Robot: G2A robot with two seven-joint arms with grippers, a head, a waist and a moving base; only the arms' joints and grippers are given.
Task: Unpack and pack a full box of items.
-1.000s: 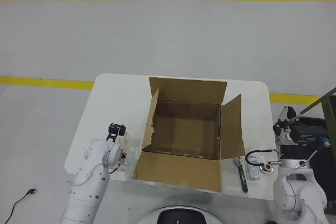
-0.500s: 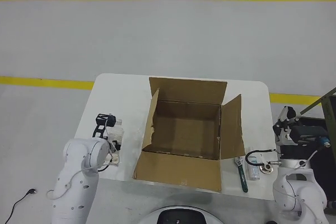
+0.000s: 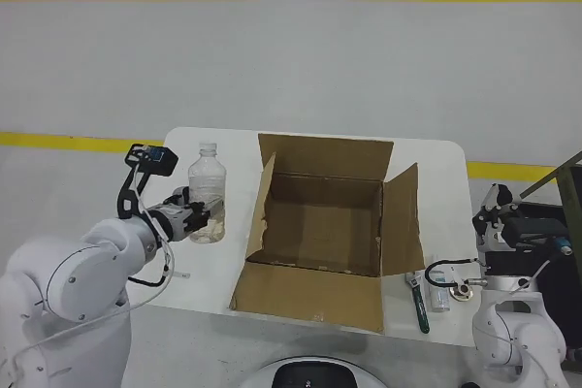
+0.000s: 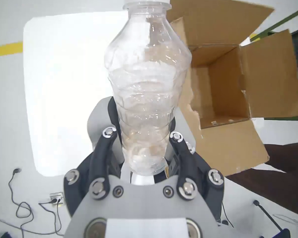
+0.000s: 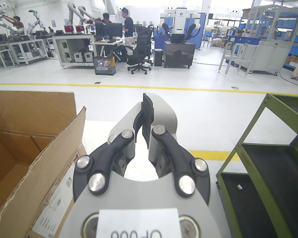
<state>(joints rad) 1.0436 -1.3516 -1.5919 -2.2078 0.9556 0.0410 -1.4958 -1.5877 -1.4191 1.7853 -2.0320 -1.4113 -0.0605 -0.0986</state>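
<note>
The left gripper (image 4: 142, 134) is clamped around the lower body of a clear, ribbed plastic bottle with a clear cap (image 3: 208, 199), holding it upright over the left part of the white, round-cornered table (image 3: 189, 150). I cannot tell whether the bottle's base touches the tabletop. A narrow strip of bare table separates the bottle from the ragged left flap of the open brown cardboard box (image 3: 310, 296), which sits mid-table with its near flap hanging over the front edge. The right gripper (image 5: 144, 122) has its pads pressed together on nothing, beside the box's right flap. A green-handled wrench (image 3: 418, 303) and a black cable (image 3: 446, 269) lie near the table's right front corner.
</note>
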